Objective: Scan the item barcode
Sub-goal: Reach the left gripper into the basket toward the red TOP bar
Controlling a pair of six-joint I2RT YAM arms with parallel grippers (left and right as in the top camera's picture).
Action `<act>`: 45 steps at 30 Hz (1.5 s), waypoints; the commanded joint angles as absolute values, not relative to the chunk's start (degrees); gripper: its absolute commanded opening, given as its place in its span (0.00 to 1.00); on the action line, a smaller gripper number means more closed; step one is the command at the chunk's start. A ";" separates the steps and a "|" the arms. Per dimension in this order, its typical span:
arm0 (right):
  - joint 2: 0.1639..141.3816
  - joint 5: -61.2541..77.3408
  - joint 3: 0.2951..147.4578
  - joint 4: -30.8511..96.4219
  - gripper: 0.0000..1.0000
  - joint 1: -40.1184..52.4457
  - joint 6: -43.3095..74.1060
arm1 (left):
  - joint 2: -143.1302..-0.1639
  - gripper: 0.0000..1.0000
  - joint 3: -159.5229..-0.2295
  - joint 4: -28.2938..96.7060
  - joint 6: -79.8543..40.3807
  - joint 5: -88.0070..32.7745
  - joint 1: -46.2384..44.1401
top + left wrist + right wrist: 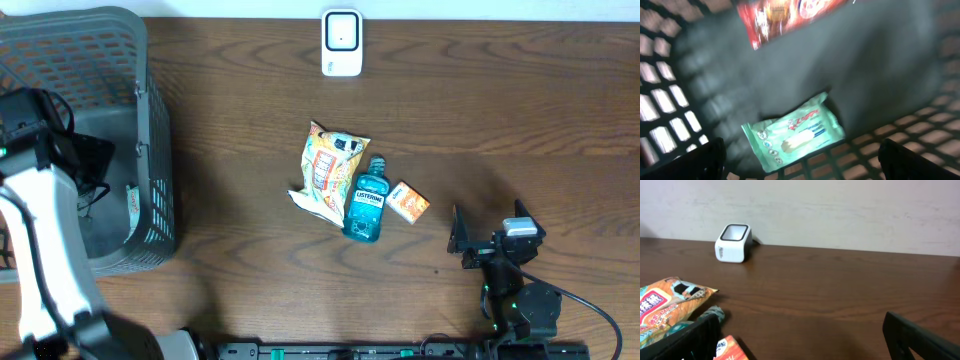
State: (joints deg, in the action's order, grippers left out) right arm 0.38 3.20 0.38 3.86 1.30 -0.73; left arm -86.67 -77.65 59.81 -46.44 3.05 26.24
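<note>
L gripper (805, 167) jaws wide, empty, inside basket (158, 200); green pkt (795, 132) lies flat on floor just below. R gripper (805, 342) wide too, holds nothing. Judgement: pinch pkt by its edges; barcode not visible, so find it before presenting to scanner (341, 42).

"LISTERINE" on the blue mouthwash bottle (364, 205); print on snack bag (326, 170) and orange box (409, 201) illegible.
</note>
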 commanded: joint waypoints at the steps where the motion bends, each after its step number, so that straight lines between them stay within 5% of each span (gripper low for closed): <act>1: 0.40 3.33 0.32 4.08 0.99 1.21 -1.56 | -93.27 0.97 -77.23 61.30 -41.47 -3.05 27.33; 19: 0.40 3.33 0.32 4.08 0.99 1.21 -1.58 | -117.43 0.94 -77.06 59.77 -26.55 -10.83 27.31; 20: 0.40 3.33 0.32 4.08 0.99 1.21 -1.58 | -118.17 0.86 -77.01 59.86 -26.00 -11.44 27.31; 24: 0.40 3.33 0.32 4.08 0.99 1.21 -1.56 | -119.24 0.15 -77.03 60.88 -25.96 -11.40 27.31; 25: 0.40 3.33 0.32 4.08 0.99 1.21 -1.58 | -118.87 0.08 -77.03 61.04 -25.96 -11.40 27.31; 33: 0.40 3.33 0.32 4.08 0.99 1.21 -1.58 | -112.38 0.07 -80.86 63.26 -25.96 -11.38 27.33; 45: 0.40 3.33 0.32 4.08 0.99 1.21 -1.56 | -84.55 0.07 -94.13 65.06 -29.30 -9.98 27.35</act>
